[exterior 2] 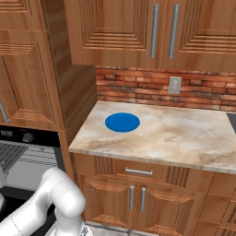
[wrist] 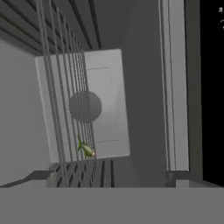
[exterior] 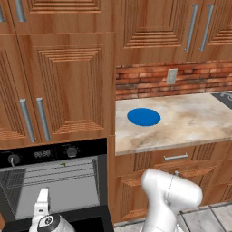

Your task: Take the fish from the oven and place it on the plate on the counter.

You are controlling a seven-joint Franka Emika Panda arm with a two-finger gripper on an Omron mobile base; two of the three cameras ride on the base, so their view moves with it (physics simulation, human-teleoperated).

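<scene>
End effector (wrist: 107,177) fingers stand wide apart with nothing between them, pointed into the open oven (exterior: 54,181). Beyond the tips, the fish (wrist: 86,149) (tiny, olive-green) lies on a grey wire rack (wrist: 65,109) deep inside the cavity, close to the back wall. Farther off, the blue plate (exterior: 143,117) sits bare on the worktop (exterior: 190,122), towards its left edge beside the tall cabinet.

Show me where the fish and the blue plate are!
fish (wrist: 86,149), hand view, middle of its body on the oven rack.
plate (exterior: 143,117), left base view, centre of its blue face.
</scene>
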